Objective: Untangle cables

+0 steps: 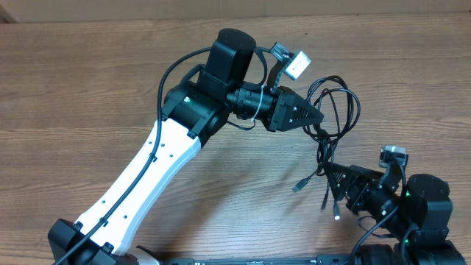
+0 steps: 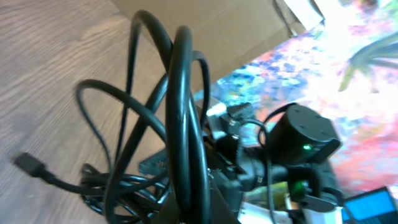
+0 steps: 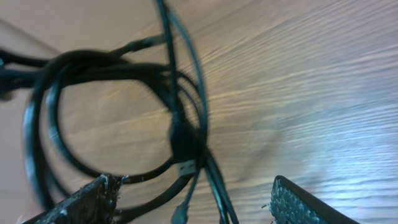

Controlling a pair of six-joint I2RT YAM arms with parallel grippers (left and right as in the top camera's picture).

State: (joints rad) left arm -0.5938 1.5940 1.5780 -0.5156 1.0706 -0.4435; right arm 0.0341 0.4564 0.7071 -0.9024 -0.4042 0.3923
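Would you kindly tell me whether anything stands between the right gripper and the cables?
Nothing visible does. The right gripper is open, and the cables run straight down between its fingers, with only the wooden table behind them.

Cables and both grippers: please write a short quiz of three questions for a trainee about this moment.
1. True or false: the right gripper has its jaws wide apart.
2. The cables are: A) tangled between the left gripper and the right one; B) laid out straight and apart; C) coiled at the base of an arm.
3. Which arm has a white link?
Key: 1 true; 2 A; 3 the left arm.
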